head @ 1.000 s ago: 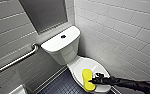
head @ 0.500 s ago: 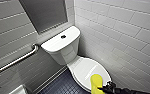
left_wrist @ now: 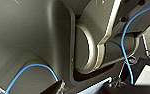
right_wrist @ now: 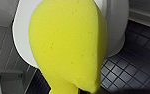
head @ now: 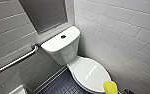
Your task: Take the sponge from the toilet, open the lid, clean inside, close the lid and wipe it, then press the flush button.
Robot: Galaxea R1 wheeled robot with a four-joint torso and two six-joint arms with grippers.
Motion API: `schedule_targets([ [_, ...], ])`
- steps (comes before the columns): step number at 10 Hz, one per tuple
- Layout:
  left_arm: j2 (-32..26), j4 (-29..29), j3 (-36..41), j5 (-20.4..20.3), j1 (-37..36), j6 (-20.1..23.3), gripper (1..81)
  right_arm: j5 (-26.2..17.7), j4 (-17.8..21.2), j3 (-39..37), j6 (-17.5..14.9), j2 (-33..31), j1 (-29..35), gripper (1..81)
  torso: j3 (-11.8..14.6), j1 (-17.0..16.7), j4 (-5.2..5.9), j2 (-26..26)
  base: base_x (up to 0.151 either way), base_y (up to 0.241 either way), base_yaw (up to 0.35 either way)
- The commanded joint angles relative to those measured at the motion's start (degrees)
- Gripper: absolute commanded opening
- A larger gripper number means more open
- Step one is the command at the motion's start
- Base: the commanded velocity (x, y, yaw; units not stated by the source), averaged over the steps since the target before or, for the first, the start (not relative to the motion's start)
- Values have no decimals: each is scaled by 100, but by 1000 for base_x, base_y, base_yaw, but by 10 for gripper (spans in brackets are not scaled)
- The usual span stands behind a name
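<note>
The white toilet (head: 62,51) stands in the corner with its oval lid (head: 89,72) down. On the flat tank cover sits the small dark flush button (head: 63,36). The yellow sponge (head: 110,87) hangs at the lid's near right edge, low in the head view. It looms large in the right wrist view as the sponge (right_wrist: 68,45), with the lid (right_wrist: 116,22) behind it. Its end narrows where my right gripper (right_wrist: 77,91) pinches it shut. The left wrist view faces the robot's own grey body and blue cables.
A metal grab bar (head: 16,61) runs along the left tiled wall. The right tiled wall (head: 121,32) stands close beside the bowl. Dark blue tile floor (head: 63,86) lies in front, with a white object (head: 17,90) at the lower left.
The sponge has slid right and nearer to me, from over the lid's front part to its near right edge. The toilet and the camera have stayed put.
</note>
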Motion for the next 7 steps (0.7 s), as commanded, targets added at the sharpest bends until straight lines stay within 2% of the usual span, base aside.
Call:
schedule_targets([
  [1, -105, -56, -60, 441, 142, -29, 811, 450, 34, 141, 190, -735, -666, 10, 0, 0, 0, 0, 0, 0, 0],
  [3, -78, -47, -193, 450, 150, -29, 811, 875, 61, -168, 401, -701, -1649, 10, 0, 0, 0, 0, 0, 0, 0],
  [5, -69, -30, -185, 380, 177, -3, 811, 2299, 52, -502, 946, -463, -2774, 10, 0, 0, 0, 0, 0, 0, 0],
  [6, -78, -12, -176, 371, 186, 5, 811, 2684, 0, -642, 1199, -324, -3135, 10, 0, 0, 0, 0, 0, 0, 0],
  [7, -87, 5, -167, 353, 203, 6, 811, 2729, -18, -678, 1218, -244, -3417, 10, 0, 0, 0, -2, 0, 0, 0],
])
